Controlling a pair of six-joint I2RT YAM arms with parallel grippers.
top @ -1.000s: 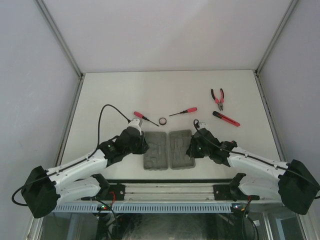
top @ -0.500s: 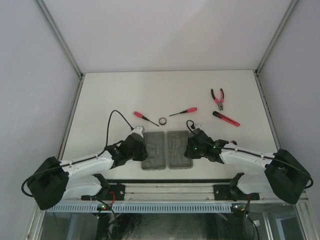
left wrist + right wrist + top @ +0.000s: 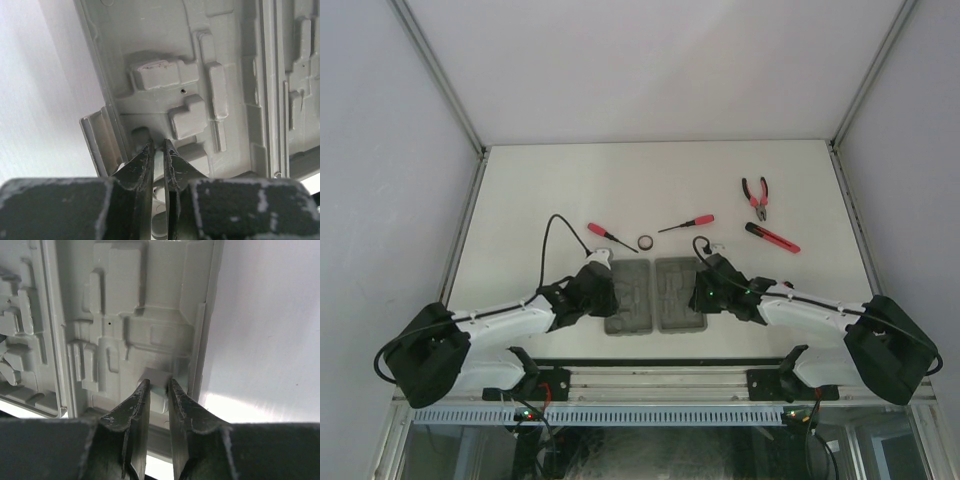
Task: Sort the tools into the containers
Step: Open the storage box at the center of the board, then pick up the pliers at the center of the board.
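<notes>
The grey case (image 3: 665,300) lies open in two halves near the arms, its moulded recesses empty. My left gripper (image 3: 604,296) is at the left half's outer edge, its jaws (image 3: 158,144) closed on a thin grey ridge of the case (image 3: 165,50). My right gripper (image 3: 700,293) is at the right half's outer edge, its jaws (image 3: 158,384) pinching a small raised block of the case (image 3: 125,290). Beyond the case lie two red-handled screwdrivers (image 3: 610,236) (image 3: 686,224) and a black ring (image 3: 646,242). Red-handled pliers (image 3: 756,196) and a slim red-black stick tool (image 3: 772,237) lie at the far right.
The white table (image 3: 550,190) is bounded by metal posts and grey walls. A black cable (image 3: 552,235) loops above the left arm. The arm bases and a rail (image 3: 660,385) run along the near edge.
Both arms have drawn in and dropped lower against the case's outer edges. The case has shifted a little toward the left. The tools have not moved.
</notes>
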